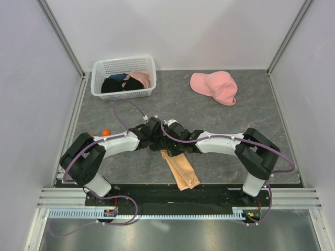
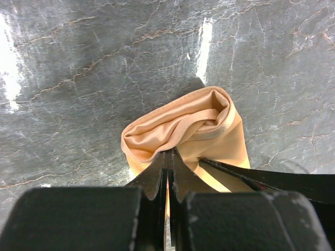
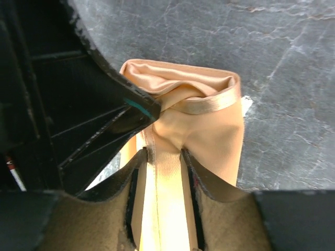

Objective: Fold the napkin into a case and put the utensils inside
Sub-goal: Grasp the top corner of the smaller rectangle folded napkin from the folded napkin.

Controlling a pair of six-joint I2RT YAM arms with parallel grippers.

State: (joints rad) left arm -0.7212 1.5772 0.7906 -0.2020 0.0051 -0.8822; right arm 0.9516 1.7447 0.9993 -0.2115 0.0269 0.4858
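The peach-tan napkin [image 1: 181, 171] lies folded into a long strip on the grey table, running from the grippers toward the front edge. My left gripper [image 1: 156, 140] is shut on the napkin's far hem [image 2: 183, 130], its jaws pressed together at the cloth's rim [image 2: 168, 155]. My right gripper [image 1: 170, 144] is part open around a fold of the napkin [image 3: 209, 120] right beside it, with cloth filling the gap between its jaws [image 3: 165, 155]. The far end gapes open like a pouch mouth. Of the utensils, only the spoon's orange bowl [image 1: 105, 132] shows, by the left arm.
A white basket [image 1: 148, 67] with dark and pink clothes stands at the back left. A pink cap [image 1: 214, 87] lies at the back right. Frame posts and white walls border the table on three sides.
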